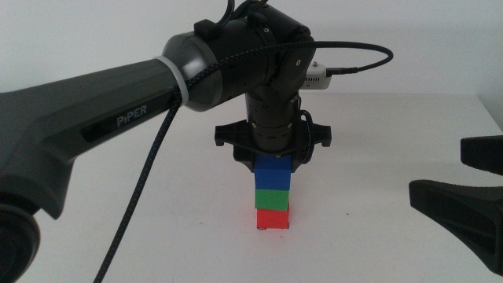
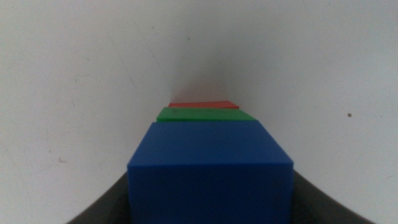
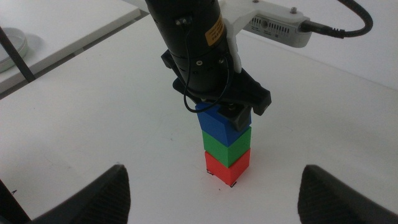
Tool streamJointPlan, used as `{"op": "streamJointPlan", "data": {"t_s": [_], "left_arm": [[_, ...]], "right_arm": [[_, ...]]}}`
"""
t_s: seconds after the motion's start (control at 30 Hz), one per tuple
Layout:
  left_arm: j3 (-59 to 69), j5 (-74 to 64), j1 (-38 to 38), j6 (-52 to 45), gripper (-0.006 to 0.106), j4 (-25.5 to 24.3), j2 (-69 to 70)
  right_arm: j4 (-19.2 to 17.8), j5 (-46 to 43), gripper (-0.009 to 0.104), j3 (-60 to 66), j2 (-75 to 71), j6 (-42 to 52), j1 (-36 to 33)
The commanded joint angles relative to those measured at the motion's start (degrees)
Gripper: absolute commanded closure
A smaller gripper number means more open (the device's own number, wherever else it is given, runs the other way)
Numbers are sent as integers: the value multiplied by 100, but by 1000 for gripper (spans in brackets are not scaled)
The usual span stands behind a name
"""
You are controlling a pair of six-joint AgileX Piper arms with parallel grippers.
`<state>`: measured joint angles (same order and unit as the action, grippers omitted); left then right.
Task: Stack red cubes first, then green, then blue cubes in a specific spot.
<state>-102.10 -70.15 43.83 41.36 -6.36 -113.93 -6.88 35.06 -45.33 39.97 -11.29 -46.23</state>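
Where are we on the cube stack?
Done: red cube at the bottom, green cube on it, blue cube on top. In hand: left gripper straddles the blue cube. Left: release and retreat. Right gripper waits open nearby.

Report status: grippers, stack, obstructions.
Left gripper at blue cube, atop green, atop red. Right gripper open, waiting aside. Nothing in the way.
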Motion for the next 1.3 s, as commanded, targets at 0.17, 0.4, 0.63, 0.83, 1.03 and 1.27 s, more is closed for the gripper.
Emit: {"op": "streamJointPlan", "data": {"t_s": [0.17,0.4,0.63,0.83,1.03,1.27], "left_arm": [[-50,19,15,12,47,-112,7],[-50,19,5,-250,27,-129,7],[-50,19,5,-425,12,-167,20],[-50,19,-43,-860,11,-129,778],[-26,19,-43,-1831,11,-196,2128],[568,19,-184,-2955,9,-852,3682]], "right_arm": [[-21,-37,3,27,-17,71,-2],[-21,-37,3,27,-17,71,-2],[-21,-37,3,27,-17,71,-2],[-21,-37,3,27,-17,71,-2],[-21,-37,3,27,-17,71,-2],[-21,-37,3,27,-17,71,-2]]}}
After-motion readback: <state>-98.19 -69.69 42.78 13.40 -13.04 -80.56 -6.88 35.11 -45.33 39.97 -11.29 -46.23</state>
